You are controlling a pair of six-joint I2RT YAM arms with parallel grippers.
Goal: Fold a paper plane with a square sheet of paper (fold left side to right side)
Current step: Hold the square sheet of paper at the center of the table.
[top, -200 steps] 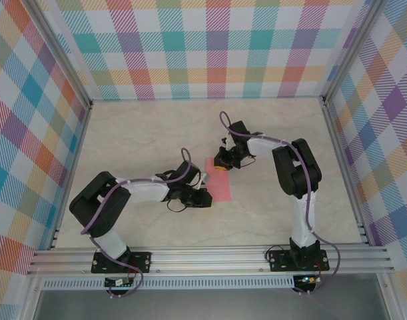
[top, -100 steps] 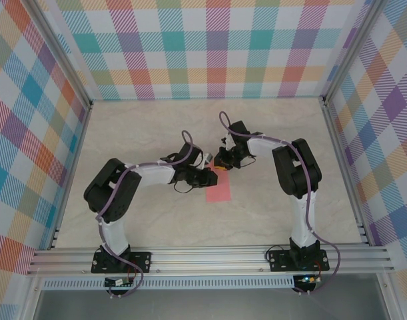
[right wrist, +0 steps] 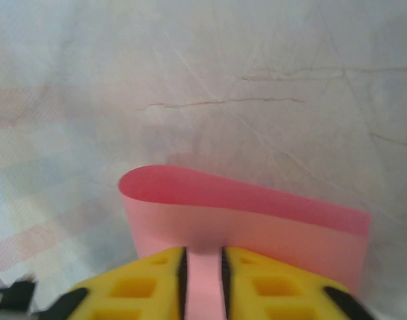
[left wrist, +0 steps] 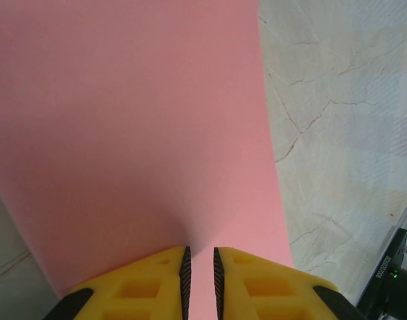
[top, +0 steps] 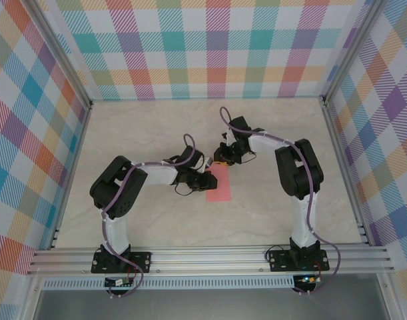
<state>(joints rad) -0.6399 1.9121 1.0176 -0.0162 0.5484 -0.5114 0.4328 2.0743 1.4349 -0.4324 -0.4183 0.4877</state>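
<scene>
Left arm has swung its elbow in toward the middle. The left end effector (top: 204, 180) has slid from the near-left corner of the sheet toward the far side, and now sits on the left edge about halfway along. In the left wrist view its fingers (left wrist: 180, 270) stand close, with a slim gap that shows pink. We cannot tell whether they pinch or just press.

The square sheet of paper (top: 220, 185) lies mid-surface (top: 143, 133) as a narrow doubled strip, same spot as a second ago. We read that as the left-to-right fold already laid over and the crease now being run.

The right end effector (top: 222, 160) has edged slightly far and sits at the strip's far end. In the right wrist view there is a small gap with pink in it, so we cannot tell whether it grips. The fold there bulges as an open loop, so we judge that end not creased yet.
</scene>
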